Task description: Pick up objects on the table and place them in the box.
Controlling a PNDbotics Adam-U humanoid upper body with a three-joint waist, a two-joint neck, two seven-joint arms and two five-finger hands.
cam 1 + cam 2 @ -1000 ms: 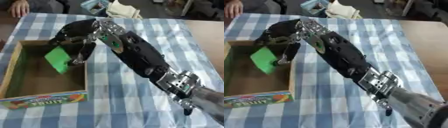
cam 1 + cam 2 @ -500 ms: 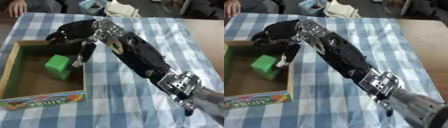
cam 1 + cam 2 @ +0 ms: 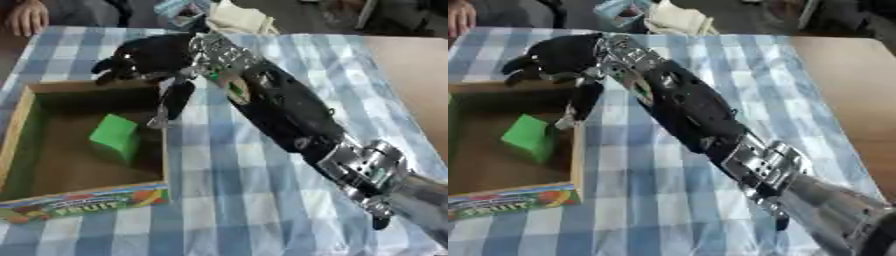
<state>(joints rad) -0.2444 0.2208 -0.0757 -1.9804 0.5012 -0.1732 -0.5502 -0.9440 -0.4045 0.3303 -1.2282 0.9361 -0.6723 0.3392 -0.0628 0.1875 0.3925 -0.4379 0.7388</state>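
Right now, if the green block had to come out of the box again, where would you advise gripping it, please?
Probably from above, pinching the green block across its two flat side faces: it lies tilted on the floor of the box, whose walls block any sideways approach. The right hand hovers above, open.

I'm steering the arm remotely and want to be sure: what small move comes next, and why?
Probably draw the right hand back up and away from the box. The green block already lies inside it, apart from the hand, whose fingers are open over the far rim and hold nothing.
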